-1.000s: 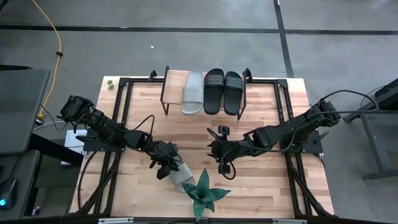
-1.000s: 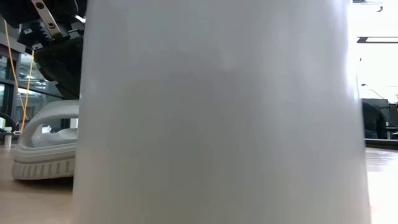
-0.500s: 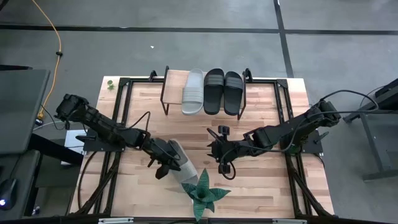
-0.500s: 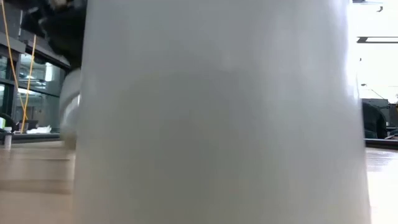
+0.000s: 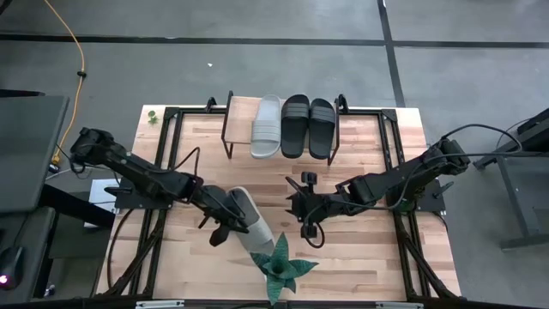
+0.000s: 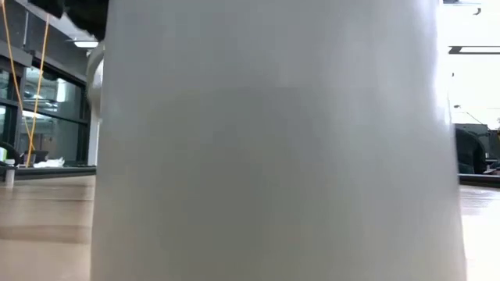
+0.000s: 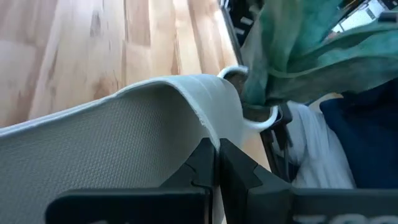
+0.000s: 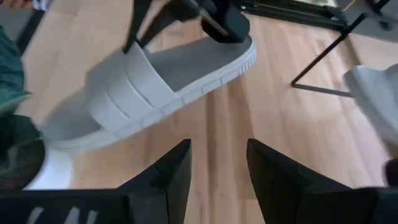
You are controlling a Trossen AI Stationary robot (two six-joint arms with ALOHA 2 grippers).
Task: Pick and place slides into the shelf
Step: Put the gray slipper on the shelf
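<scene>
Left claw is clamping the grey slide, now lifting it off the bench beside the plant, well short of the shelf. Right claw is idling open nearby.

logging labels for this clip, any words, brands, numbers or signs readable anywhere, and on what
None can be read in any view.
The grey slide, shut in the left hand: no brand or mark shows on its strap or footbed.
The three slides on the shelf: plain ribbed straps, no lettering shows.
The pale plant pot filling the low view: blank surface.
</scene>
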